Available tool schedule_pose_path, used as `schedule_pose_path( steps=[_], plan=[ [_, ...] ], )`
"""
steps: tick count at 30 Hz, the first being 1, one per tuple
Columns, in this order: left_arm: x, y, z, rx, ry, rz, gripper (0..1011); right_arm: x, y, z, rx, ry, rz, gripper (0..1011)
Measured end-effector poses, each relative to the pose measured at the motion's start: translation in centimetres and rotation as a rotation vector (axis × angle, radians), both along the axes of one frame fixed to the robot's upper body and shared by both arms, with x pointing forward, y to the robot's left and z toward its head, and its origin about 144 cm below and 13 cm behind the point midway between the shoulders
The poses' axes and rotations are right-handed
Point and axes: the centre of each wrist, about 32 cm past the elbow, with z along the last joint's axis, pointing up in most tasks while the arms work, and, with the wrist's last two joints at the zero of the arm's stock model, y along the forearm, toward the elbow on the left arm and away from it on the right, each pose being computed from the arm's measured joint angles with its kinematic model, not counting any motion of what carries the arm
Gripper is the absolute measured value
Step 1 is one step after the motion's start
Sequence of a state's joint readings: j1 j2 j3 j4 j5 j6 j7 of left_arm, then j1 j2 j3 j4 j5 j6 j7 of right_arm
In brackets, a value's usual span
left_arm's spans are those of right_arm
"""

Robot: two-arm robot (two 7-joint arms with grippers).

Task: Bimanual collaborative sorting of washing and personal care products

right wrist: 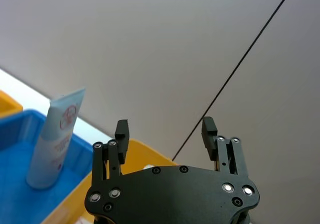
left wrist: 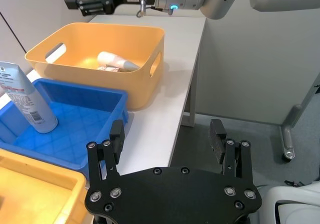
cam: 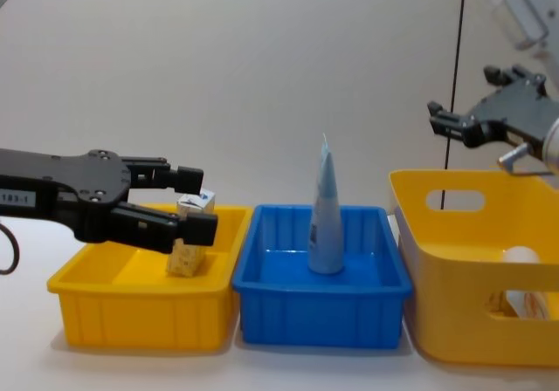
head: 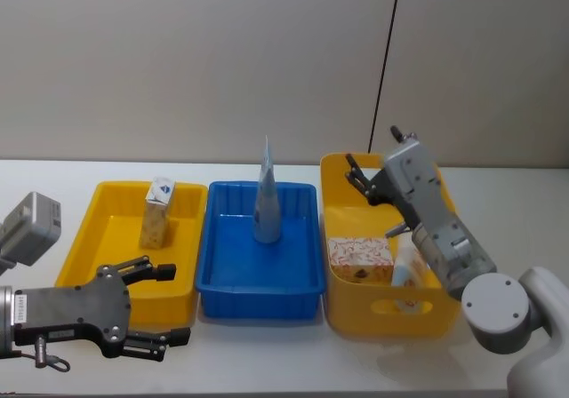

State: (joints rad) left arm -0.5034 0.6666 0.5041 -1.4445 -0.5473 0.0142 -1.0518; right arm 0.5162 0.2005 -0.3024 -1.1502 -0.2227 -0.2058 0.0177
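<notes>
Sorted: yellowish carton point(head: 157, 214) upright in shallow yellow tray point(head: 107, 238); pale-blue pouch point(head: 266, 194) upright in blue bin point(head: 302, 274). Left to sort: red-leaf white box point(head: 360, 258), white tube point(left wrist: 117, 61) in deep yellow bin point(head: 391, 314). Left gripper point(head: 158, 302) released, near tray's front; right gripper point(head: 357, 178) released, above deep bin.

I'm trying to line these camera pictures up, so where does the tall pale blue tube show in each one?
Head view: tube upright in the blue bin, centre.
Chest view: tube upright in the blue bin, centre.
Left wrist view: tube at the left edge, in the blue bin.
Right wrist view: tube at lower left.
Shared landmark: the blue bin.
</notes>
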Motion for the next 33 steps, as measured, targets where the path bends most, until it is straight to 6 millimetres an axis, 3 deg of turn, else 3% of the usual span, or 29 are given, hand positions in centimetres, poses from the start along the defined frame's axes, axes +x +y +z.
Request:
schedule_pose_path(
  steps=[7, 18, 33],
  plan=[
    [0.0, 0.0, 0.0, 0.000, 0.000, 0.000, 1001, -0.3, 0.4, 1.1, 0.081, -0.015, 0.014, 1001],
    [0.0, 0.0, 0.0, 0.000, 0.000, 0.000, 1001, -1.8, 0.5, 2.2, 0.222, 0.024, 0.006, 1000],
    [0.0, 0.0, 0.0, 0.000, 0.000, 0.000, 1001, -8.0, -1.9, 2.2, 0.341, 0.210, 0.058, 1000]
  ],
)
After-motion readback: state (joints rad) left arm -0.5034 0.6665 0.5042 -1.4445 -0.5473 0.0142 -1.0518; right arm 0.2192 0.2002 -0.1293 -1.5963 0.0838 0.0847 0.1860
